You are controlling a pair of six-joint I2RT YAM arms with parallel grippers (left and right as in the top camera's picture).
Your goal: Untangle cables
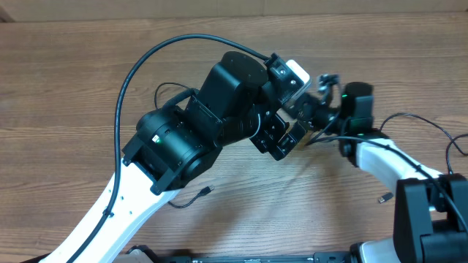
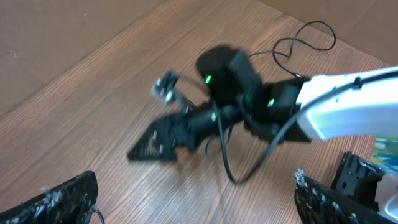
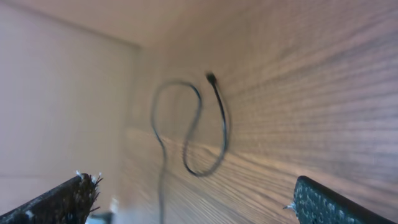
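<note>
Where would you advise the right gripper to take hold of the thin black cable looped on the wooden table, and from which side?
Probably just behind the plug end of the thin black cable, from above, the open right gripper straddling the strand: the cable lies flat on the wooden table, and that free end sits clear of the other bends.

You have a wood-grain table [image 1: 73, 95] before you, with a plain tan board [image 1: 110, 7] along its far edge.
</note>
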